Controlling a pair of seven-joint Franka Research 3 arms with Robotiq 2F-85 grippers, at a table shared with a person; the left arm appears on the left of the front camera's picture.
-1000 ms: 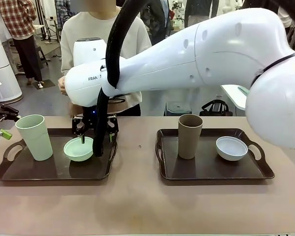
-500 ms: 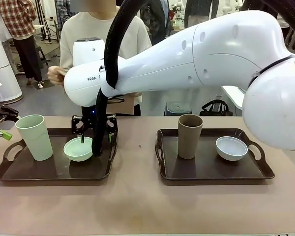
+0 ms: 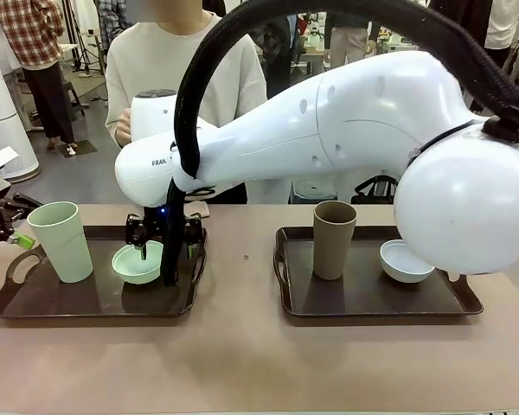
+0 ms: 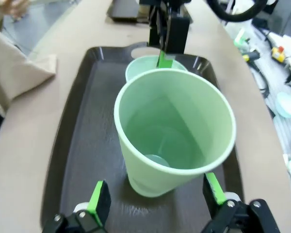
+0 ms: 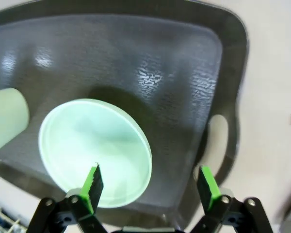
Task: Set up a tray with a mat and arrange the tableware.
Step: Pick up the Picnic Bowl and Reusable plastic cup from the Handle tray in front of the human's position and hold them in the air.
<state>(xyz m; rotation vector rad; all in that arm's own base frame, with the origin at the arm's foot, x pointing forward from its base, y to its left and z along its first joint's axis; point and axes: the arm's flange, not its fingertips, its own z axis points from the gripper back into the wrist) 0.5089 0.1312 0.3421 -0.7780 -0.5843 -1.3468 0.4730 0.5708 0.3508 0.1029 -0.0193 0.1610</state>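
- Left pincer: at the far left edge of the bench, level with the cup's upper half. Jaws are spread wide with nothing held. In its own wrist view the green pads sit either side of the cup's foot, nearer the camera than the cup and with no contact seen.
- Pale green cup: upright and empty, on the left part of the left tray, just beside the left pincer.
- Left tray: dark, with handles, and its floor is textured. It carries the pale green cup and the pale green bowl.
- Pale green bowl: upright on the right part of the left tray, apart from the cup.
- Right pincer: pointing down over the bowl's right rim, jaws wide apart and holding nothing. One finger is over the bowl and the other is past its rim, above the tray floor. Cannot tell whether it touches the rim.
- Right arm: reaches from the right across the middle to the left tray.
- Person: stands at the far side of the bench, behind the left tray.
- Brown cup: upright on the left part of the right tray.
- White bowl: on the right tray to the right of the brown cup and apart from it, partly hidden by the arm's elbow.
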